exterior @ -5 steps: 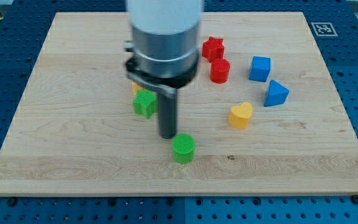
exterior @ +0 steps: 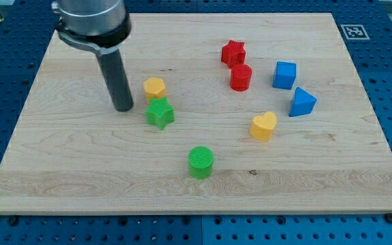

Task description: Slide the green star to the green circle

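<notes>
The green star [exterior: 160, 113] lies left of the board's middle. The green circle [exterior: 201, 162] stands below and to the right of it, about a block's width of bare wood between them. My tip [exterior: 123, 108] rests on the board just left of the green star, a small gap apart. A yellow block [exterior: 154, 88] sits right above the star, nearly touching it.
A red star [exterior: 233, 52] and a red cylinder [exterior: 241, 77] stand at the upper middle. A blue cube [exterior: 284, 75] and a blue triangle [exterior: 302, 102] are at the right. A yellow heart [exterior: 264, 126] lies right of centre. The wooden board [exterior: 67, 170] lies on a blue pegboard.
My tip has moved left and up, from just above the green circle on the star's right to the star's left side. The blocks have not moved.
</notes>
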`<state>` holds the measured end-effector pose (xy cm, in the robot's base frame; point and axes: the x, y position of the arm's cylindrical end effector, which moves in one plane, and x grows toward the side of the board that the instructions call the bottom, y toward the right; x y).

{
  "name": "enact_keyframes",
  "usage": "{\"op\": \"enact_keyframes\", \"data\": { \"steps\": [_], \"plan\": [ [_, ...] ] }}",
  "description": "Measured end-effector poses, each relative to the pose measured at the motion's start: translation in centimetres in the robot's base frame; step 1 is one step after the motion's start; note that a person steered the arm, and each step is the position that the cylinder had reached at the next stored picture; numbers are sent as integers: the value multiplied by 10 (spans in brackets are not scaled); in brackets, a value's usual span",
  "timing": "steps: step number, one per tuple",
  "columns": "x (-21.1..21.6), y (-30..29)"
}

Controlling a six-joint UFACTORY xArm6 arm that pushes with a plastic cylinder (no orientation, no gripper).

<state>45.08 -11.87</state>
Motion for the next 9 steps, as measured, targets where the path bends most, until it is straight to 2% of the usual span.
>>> {"op": "enact_keyframes", "data": {
  "steps": [1,3,7,9],
  "plan": [
    [0,27],
    [15,41],
    [6,117],
    [8,136]
  ]
}}
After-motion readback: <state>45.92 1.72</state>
